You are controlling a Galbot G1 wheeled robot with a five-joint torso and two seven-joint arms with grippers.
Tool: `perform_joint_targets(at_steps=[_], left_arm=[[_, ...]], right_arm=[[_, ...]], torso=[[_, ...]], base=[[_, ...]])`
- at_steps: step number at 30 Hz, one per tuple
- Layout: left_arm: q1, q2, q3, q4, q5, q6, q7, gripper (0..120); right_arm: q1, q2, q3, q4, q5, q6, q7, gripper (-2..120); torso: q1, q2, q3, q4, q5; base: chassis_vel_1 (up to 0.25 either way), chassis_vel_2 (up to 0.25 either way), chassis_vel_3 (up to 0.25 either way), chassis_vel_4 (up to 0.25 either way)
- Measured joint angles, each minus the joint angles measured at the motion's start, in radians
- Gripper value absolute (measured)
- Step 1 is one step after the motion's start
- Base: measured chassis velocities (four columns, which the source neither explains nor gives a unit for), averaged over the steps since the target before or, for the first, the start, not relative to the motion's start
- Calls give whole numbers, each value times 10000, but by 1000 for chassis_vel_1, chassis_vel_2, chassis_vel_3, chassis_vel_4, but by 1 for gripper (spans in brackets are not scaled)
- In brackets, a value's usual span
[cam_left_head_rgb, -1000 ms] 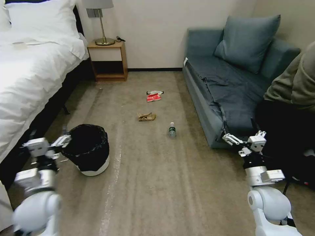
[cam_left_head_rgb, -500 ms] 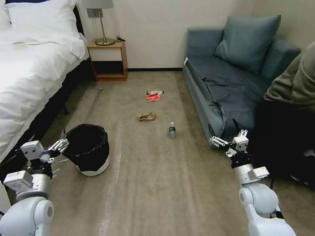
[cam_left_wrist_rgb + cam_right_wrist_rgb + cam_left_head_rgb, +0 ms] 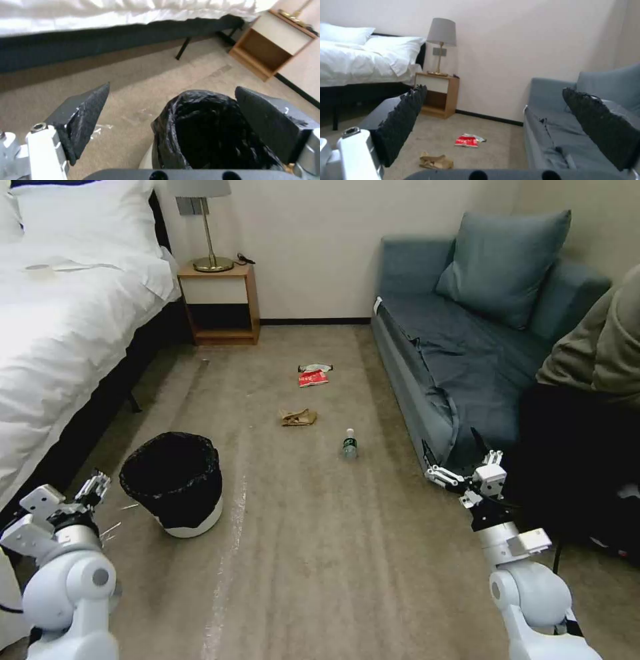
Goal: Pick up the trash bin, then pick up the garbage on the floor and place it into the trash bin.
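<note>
The trash bin (image 3: 172, 483), white with a crinkled black bag, stands on the carpet near the bed. My left gripper (image 3: 93, 487) hovers open just left of it, apart from the rim. In the left wrist view the bin (image 3: 206, 127) lies below and between the spread pads of that gripper (image 3: 172, 87). The garbage lies mid-floor: a red-and-white packet (image 3: 313, 377), a crumpled brown paper bag (image 3: 297, 417) and a small clear bottle (image 3: 349, 444). My right gripper (image 3: 452, 453) is open and empty beside the sofa front. The right wrist view shows the packet (image 3: 466, 141) and the bag (image 3: 435, 161) ahead.
A white bed (image 3: 60, 333) runs along the left. A wooden nightstand (image 3: 220, 303) with a lamp stands at the back wall. A blue sofa (image 3: 467, 353) lines the right. Open carpet (image 3: 320, 553) lies between bin, litter and sofa.
My left gripper has drawn back from the bin's rim, down and to the left. The right gripper moved left along the sofa front, then nearly held still. Bin and litter have not moved.
</note>
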Motion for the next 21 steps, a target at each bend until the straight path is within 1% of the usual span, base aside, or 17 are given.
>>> perform_joint_targets(at_steps=[1, 3, 4, 5, 7, 8, 10, 11, 12, 14, 16, 17, 19, 20, 21], left_arm=[[0, 0, 0, 0, 0, 0, 0, 100], [-456, 30, 4, 574, -375, -41, -410, 100], [-619, 65, -1, 781, -488, -48, -474, 100], [-619, 65, -1, 781, -488, -48, -474, 100], [-941, 184, 12, 1191, -651, -46, -516, 100], [-941, 184, 12, 1191, -651, -46, -516, 100], [-1335, 355, 117, 1668, -836, 12, -546, 100], [-1335, 355, 117, 1668, -836, 12, -546, 100], [-1507, 393, 176, 1877, -885, 23, -562, 100], [-1596, 403, 215, 1995, -912, 28, -577, 100], [-1920, 411, 358, 2458, -1060, 55, -696, 100], [-1920, 411, 358, 2458, -1060, 55, -696, 100], [-2309, 352, 503, 3076, -1134, 80, -835, 100], [-2309, 352, 503, 3076, -1134, 80, -835, 100], [-2473, 331, 535, 3336, -1137, 81, -866, 100]], right_arm=[[0, 0, 0, 0, 0, 0, 0, 100], [-46, 22, 24, 66, 10, 3, -32, 100], [-54, 21, 35, 71, 12, 7, -43, 100], [-54, 21, 35, 71, 12, 7, -43, 100], [-65, 9, 63, 71, 29, 22, -101, 100], [-65, 9, 63, 71, 29, 22, -101, 100], [-89, 41, 69, 71, 166, 52, -336, 100], [-89, 41, 69, 71, 166, 52, -336, 100], [-105, 103, 44, 70, 186, 70, -400, 100], [-112, 135, 18, 66, 191, 87, -425, 100], [-138, 258, -126, 38, 187, 156, -534, 100], [-138, 258, -126, 38, 187, 156, -534, 100], [-144, 314, -224, 33, 165, 214, -671, 100], [-144, 314, -224, 33, 165, 214, -671, 100], [-143, 314, -224, 33, 168, 224, -695, 100]], torso=[[0, 0, 0, 0, 0], [0, 0, 0, 2, -1], [0, 0, 0, 1, -1], [0, 0, 0, 1, -1], [0, 0, 0, 1, -2], [0, 0, 0, 1, -2], [-1, 0, 0, 2, -1], [-1, 0, 0, 2, -1], [0, 0, 1, 1, 0], [0, 0, 0, 0, 0], [0, 0, 1, 2, 0], [0, 0, 1, 2, 0], [0, 0, 1, 1, -1], [0, 0, 1, 1, -1], [0, 0, 1, 1, -1]], base=[[0, 0, 0, 0], [0, 0, 0, 0], [0, 0, 0, 0], [0, 0, 0, 0], [0, 0, 0, 0], [0, 0, 0, 0], [0, 0, 0, 0], [0, 0, 0, 0], [0, 0, 0, 0], [0, 0, 0, 0], [0, 0, 0, 0], [0, 0, 0, 0], [0, 0, 0, 0], [0, 0, 0, 0], [0, 0, 0, 0]])
